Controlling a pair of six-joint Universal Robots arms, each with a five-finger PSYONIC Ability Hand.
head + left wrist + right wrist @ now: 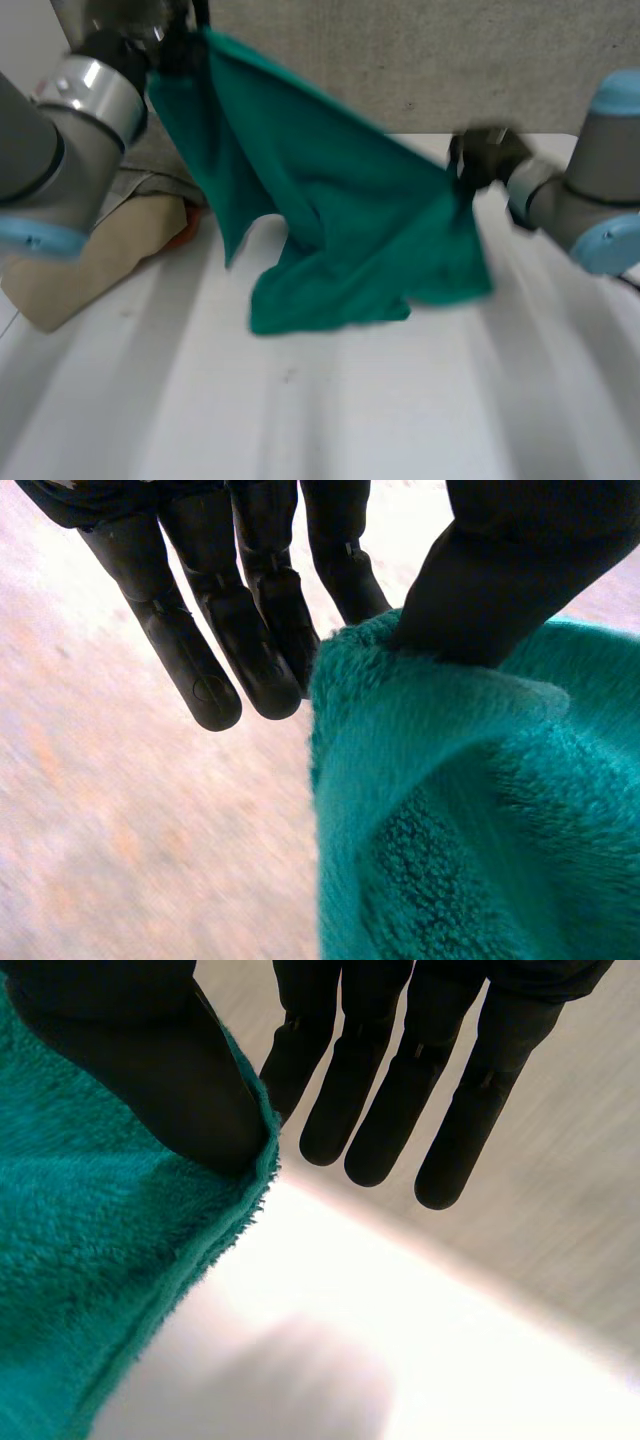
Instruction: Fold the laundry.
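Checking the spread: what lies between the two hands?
Head view: the green towel hangs between the left hand and the right hand, both pinching it.

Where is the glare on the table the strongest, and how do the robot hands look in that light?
Right wrist view: strongest glare; the white table washes out past the fingertips of the right robot hand, a dark shape pinching the green towel. Left wrist view: softer light; the left robot hand, pinching the towel, is also dark. Head view: even light, no strong glare.

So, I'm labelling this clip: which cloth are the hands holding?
The green towel, pinched by the left hand and right hand; the beige cloth lies on the table.
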